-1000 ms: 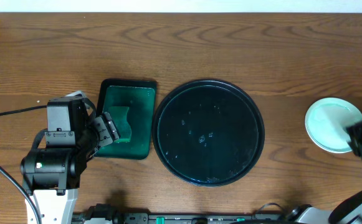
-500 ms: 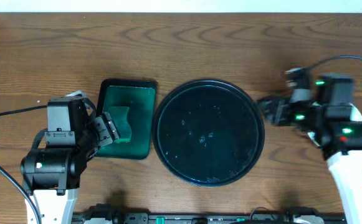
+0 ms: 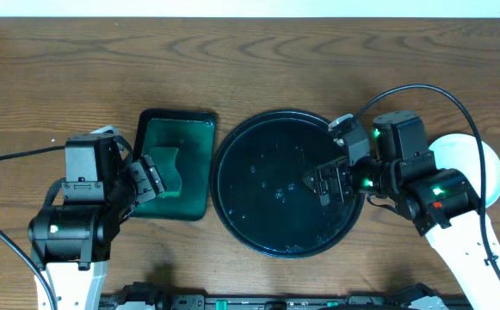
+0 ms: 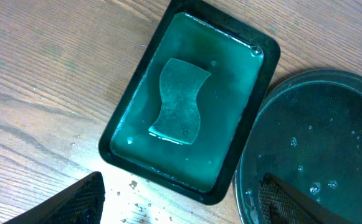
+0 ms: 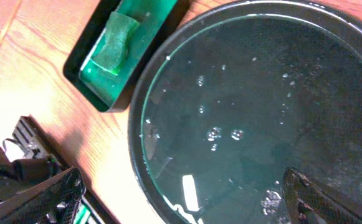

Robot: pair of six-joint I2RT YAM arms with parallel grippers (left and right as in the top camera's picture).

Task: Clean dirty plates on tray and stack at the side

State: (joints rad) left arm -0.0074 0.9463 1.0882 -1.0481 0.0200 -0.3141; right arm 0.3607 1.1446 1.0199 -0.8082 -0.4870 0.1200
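The black round tray (image 3: 232,207) lies mid-table, wet with droplets and with no plate on it. A white plate (image 3: 458,153) rests on the table to its right, partly hidden behind my right arm. I cannot tell if more plates lie under it. My right gripper (image 3: 318,183) hovers over the tray's right half, open and empty. In the right wrist view its fingers (image 5: 43,199) stand wide apart across the tray (image 5: 261,93). My left gripper (image 3: 153,178) is open and empty by the small green tray's front left corner. The black tray's rim (image 4: 246,186) also shows in the left wrist view.
A rectangular dark green tray (image 3: 200,129) holding greenish water and a sponge (image 4: 181,99) sits just left of the black tray. Water drops dot the wood near it. A black cable arcs over my right arm.
My right arm has swung left from the white plate at the table's right edge to above the black tray, and its jaws have opened wide. The left arm has not moved.
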